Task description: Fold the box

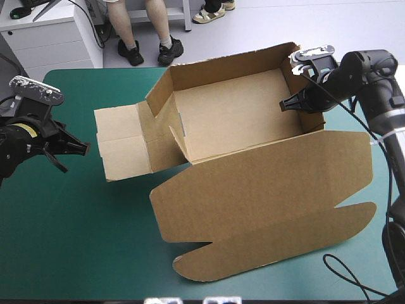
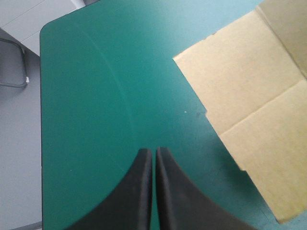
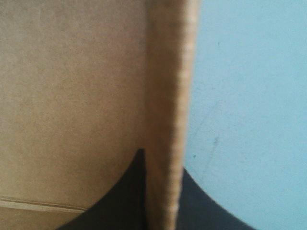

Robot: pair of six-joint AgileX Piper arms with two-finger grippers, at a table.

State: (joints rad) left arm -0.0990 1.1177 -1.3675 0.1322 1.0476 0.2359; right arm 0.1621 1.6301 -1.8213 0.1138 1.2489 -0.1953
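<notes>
The brown box point(image 1: 240, 120) stands as an open tray with its far and right walls raised, its lid point(image 1: 272, 209) lying flat toward the table's front. Its left side flaps point(image 1: 123, 149) jut out above the teal-green cover. My right gripper point(image 1: 292, 103) is shut on the box's right wall point(image 3: 168, 110), one black finger inside the tray and one outside. My left gripper point(image 1: 82, 149) hovers shut over the cover just left of the side flaps point(image 2: 259, 110), touching nothing point(image 2: 153, 155).
Bare teal-green cover point(image 1: 76, 240) stretches left of and in front of the box. The table's far left corner point(image 2: 45, 28) lies ahead of the left gripper. The lid reaches close to the front edge.
</notes>
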